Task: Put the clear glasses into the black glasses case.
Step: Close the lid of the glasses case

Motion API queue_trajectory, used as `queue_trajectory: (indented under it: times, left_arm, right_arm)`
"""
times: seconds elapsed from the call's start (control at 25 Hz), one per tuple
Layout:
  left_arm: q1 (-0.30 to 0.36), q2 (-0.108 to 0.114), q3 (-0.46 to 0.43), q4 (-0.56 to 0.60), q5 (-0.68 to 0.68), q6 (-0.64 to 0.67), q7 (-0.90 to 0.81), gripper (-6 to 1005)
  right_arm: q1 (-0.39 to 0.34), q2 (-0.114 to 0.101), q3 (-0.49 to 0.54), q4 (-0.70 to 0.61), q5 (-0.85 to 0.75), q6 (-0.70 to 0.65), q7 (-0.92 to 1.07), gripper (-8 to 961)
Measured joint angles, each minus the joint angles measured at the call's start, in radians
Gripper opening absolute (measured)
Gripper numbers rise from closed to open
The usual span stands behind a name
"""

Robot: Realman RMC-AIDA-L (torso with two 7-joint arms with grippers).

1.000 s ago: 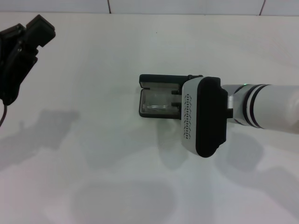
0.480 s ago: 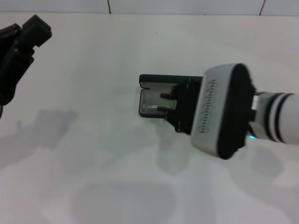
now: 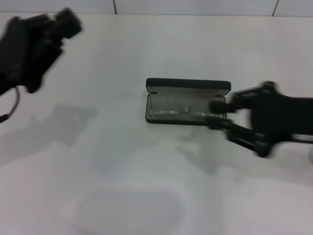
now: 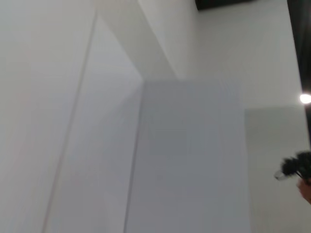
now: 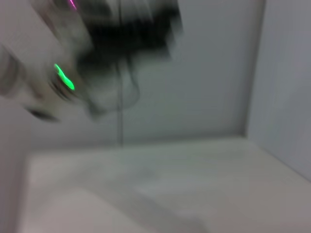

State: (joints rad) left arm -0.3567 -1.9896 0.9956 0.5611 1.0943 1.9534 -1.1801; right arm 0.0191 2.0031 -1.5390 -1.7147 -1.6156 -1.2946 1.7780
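Note:
The black glasses case [image 3: 188,84] lies open in the middle of the white table in the head view, its lid standing at the far side. The clear glasses [image 3: 171,110] rest inside it on the pale lining. My right gripper [image 3: 213,113] is at the case's right end, blurred by motion, fingers spread and empty, pointing toward the case. My left gripper [image 3: 36,44] hangs high at the far left, well away from the case. Neither wrist view shows the case or the glasses.
The white table [image 3: 122,186] stretches around the case, with a tiled wall edge [image 3: 195,7] at the back. The right wrist view shows only a blurred arm with a green light [image 5: 63,80] over the tabletop. The left wrist view shows bare walls.
My right arm has turned and drawn back to the right, uncovering most of the case with the glasses inside. The left gripper has shifted a little to the right.

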Motion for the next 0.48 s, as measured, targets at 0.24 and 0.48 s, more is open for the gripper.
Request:
queue_trajectory:
  times: [0.24,0.48]
  left_arm:
    - [-0.114,-0.03,0.003,0.082,0.222,-0.206,-0.078,57]
    - [-0.236,-0.093,0.012,0.156,0.449,-0.47,-0.134,89]
  right_arm:
    - [-0.078,0.006,0.334,0.147,0.135,-0.31,-0.083,239]
    - [-0.091,0.009,0.515,0.375,0.177,-0.434,-0.157,246]
